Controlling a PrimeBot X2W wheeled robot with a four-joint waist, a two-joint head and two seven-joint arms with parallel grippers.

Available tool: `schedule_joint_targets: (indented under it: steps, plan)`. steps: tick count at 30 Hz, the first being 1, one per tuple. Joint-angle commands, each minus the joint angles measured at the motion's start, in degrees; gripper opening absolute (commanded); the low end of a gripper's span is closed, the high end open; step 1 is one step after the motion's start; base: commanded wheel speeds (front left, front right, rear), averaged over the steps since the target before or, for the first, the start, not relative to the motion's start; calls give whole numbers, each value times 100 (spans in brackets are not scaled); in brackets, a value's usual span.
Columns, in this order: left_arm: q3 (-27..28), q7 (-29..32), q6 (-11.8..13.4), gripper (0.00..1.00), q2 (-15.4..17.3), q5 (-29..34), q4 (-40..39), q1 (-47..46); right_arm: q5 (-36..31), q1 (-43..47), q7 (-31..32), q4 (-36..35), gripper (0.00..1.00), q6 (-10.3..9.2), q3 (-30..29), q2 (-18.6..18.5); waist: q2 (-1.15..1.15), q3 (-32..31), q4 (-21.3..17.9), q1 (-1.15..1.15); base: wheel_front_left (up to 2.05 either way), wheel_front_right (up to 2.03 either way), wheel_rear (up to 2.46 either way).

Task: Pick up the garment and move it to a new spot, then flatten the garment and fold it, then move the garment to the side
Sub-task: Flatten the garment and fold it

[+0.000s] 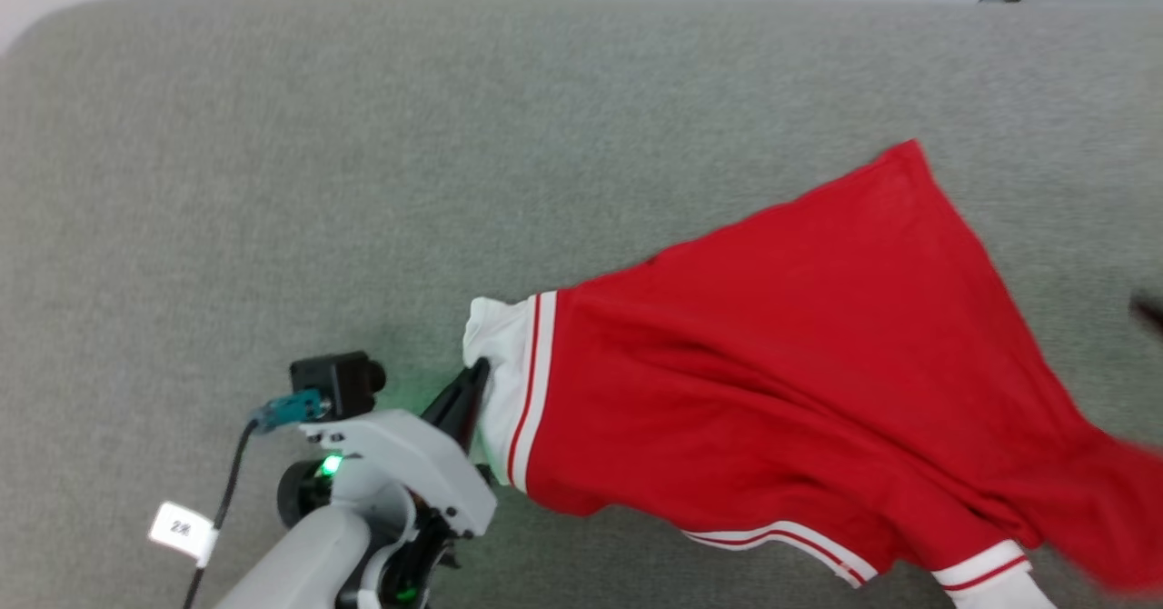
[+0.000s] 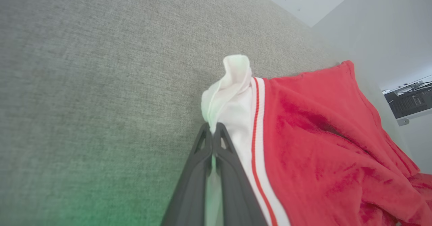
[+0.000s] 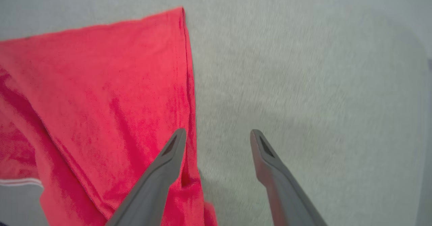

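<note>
Garment [image 1: 800, 364] is pinched at its white sleeve by the left claw [image 2: 212, 127]; right claw [image 3: 217, 133] is spread wide, released.

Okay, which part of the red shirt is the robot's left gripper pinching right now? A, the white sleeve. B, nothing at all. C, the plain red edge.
A: the left gripper is shut on the white sleeve of the garment, cloth bunching past its tips.
</note>
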Motion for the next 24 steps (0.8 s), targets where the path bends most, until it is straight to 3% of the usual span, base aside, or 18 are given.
schedule_joint_targets:
  steps: [1,6,11,16,21,22,23,24]
  plan:
    - [-29,2,-34,0,-54,56,-26,-116,-236,-373,-55,-2,100,-4,38,130,0,288,233,0,0,0,0]
    - [-73,-9,-75,0,-183,109,12,-318,-779,-1375,-6,355,100,-5,566,402,0,654,472,0,0,0,0]
    - [-126,-71,-165,0,-379,139,167,-534,-1306,-2461,-83,1272,100,-5,1390,560,0,1037,757,0,0,0,0]
    - [-143,-164,-262,0,-520,136,419,-642,-1324,-3116,-130,2164,100,-5,1966,657,0,1248,950,0,0,0,0]
    - [-144,-255,-340,0,-599,118,652,-673,-1015,-3178,116,2738,100,-3,2623,621,0,1285,1028,0,0,0,0]
    - [-146,-274,-342,0,-607,111,692,-667,-961,-3180,125,2783,46,-3,2724,591,0,1278,1031,0,0,0,0]
    - [-147,-283,-352,0,-614,106,726,-661,-895,-3182,101,2813,33,-3,2806,576,0,1265,1028,0,0,0,0]
    - [-145,-299,-367,0,-609,98,759,-650,-822,-3195,78,2843,0,-3,2878,564,0,1247,1019,0,0,0,0]
